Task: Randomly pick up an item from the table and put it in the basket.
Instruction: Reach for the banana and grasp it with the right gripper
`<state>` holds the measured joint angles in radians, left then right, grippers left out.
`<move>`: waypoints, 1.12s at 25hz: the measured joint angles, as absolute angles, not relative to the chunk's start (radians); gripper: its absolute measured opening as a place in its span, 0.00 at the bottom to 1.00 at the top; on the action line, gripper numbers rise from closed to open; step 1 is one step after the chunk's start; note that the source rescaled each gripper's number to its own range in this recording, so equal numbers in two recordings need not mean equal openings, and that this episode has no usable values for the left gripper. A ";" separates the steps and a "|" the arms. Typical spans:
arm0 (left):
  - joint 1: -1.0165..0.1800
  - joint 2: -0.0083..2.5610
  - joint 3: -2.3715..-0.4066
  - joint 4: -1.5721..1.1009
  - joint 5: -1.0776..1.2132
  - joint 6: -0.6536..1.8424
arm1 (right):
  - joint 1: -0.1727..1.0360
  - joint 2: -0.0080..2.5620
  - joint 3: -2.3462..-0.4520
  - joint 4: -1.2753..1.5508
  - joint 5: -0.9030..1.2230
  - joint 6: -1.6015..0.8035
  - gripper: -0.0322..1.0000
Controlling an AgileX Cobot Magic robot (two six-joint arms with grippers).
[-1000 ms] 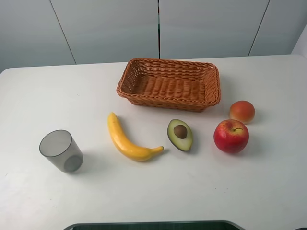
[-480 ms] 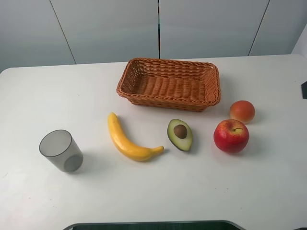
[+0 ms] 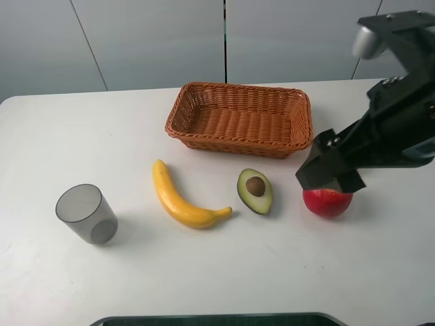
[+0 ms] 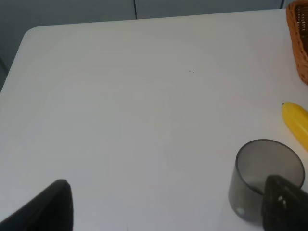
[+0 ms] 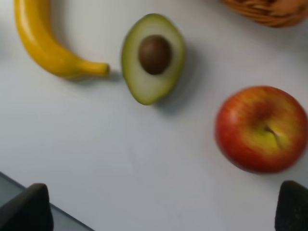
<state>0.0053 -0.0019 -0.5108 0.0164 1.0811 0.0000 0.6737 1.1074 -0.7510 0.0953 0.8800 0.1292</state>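
White table (image 3: 204, 272) w/ banana (image 3: 178, 198) near basket (image 3: 238, 145), right tool (image 3: 333, 180) above apple (image 3: 327, 202).

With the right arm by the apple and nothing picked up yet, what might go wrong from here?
1. The open right end effector hangs by the apple, not the banana; sweeping across low might set the round apple rolling or shove the avocado half.
2. The banana's stem tip lies close beside the avocado, so a wide grasp could catch both.
3. The basket has a flared front wall facing the fruit; a low carry might clip it.
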 joint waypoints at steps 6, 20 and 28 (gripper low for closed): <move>0.005 -0.002 -0.511 0.016 1.081 0.000 | 0.765 1.211 -0.751 0.096 0.811 0.119 1.00; 0.005 -0.002 -0.511 0.016 1.081 0.000 | 0.952 1.470 -0.897 0.089 0.629 -0.085 1.00; 0.005 -0.002 -0.511 0.016 1.081 0.000 | 1.003 1.716 -1.101 0.089 0.621 -0.180 1.00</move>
<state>0.0053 -0.0019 -0.5108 0.0164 1.0811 0.0000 1.0025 1.7160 -1.1006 0.0895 0.6211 -0.1796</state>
